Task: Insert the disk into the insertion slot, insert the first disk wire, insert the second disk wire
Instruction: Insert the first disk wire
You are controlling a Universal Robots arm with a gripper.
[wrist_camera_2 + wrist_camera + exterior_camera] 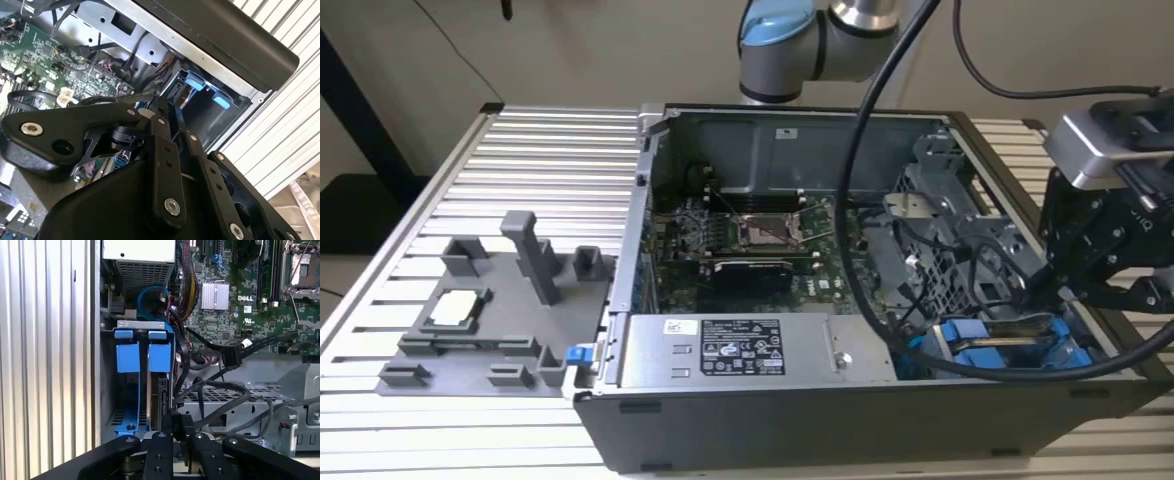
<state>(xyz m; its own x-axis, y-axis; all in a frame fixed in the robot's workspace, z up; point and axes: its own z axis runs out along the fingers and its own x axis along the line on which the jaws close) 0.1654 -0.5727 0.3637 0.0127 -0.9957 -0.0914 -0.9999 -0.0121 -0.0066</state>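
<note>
One disk (1014, 345) sits slotted, exterior view's lower right; our end effector (179, 436) seems clamped on a wire plug (176, 422); we should push squarely.

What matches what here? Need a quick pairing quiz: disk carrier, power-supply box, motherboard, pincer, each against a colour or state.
1 disk carrier
2 power-supply box
3 motherboard
4 pincer

a green
b shut on a black wire plug
c blue
d grey, white label

Pairs: 1-c, 2-d, 3-a, 4-b
</note>
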